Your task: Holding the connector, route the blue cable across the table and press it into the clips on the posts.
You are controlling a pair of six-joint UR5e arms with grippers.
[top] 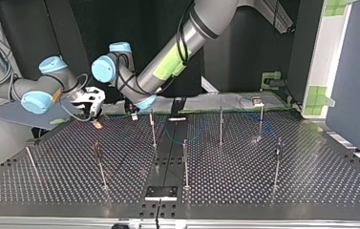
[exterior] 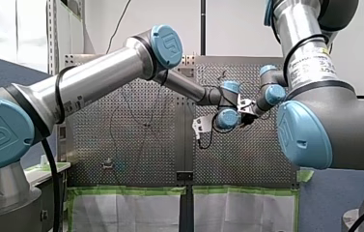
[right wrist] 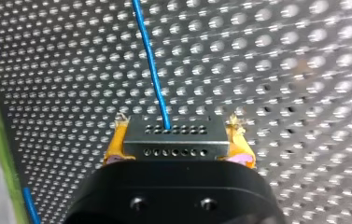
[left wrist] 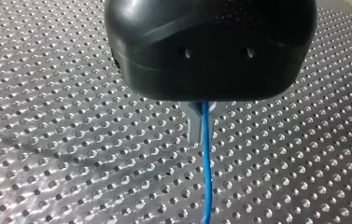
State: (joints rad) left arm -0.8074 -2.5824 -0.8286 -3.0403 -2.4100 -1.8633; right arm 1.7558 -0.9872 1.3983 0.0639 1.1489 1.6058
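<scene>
Your right claw (right wrist: 176, 140) is clamped on the connector (right wrist: 176, 144), its yellow pads pressed against the two short ends of the grey block. The blue cable (right wrist: 151, 70) leaves the middle of the connector's face and runs straight ahead of that claw, low over the perforated counter (top: 311, 186). Your left claw (left wrist: 201, 123) has its metal fingers drawn together on the same cable, which passes between them and carries on straight beyond the tips, so its long axis lies in line with both claws rather than across them. In the top view the two claws sit close together at the far left of the counter, with the left one just beside the right and on the side toward the posts (top: 221, 126). That makes your left arm the nearer one to the nearest post (top: 152, 126), which stands just to the view's right of it. The other posts spread on toward the right and the near edge. The clips on them are too small to make out. Judging from this, the routing is well under way: expect to carry the cable toward the view's near edge, keeping it taut between the claws and level with the next clip.
</scene>
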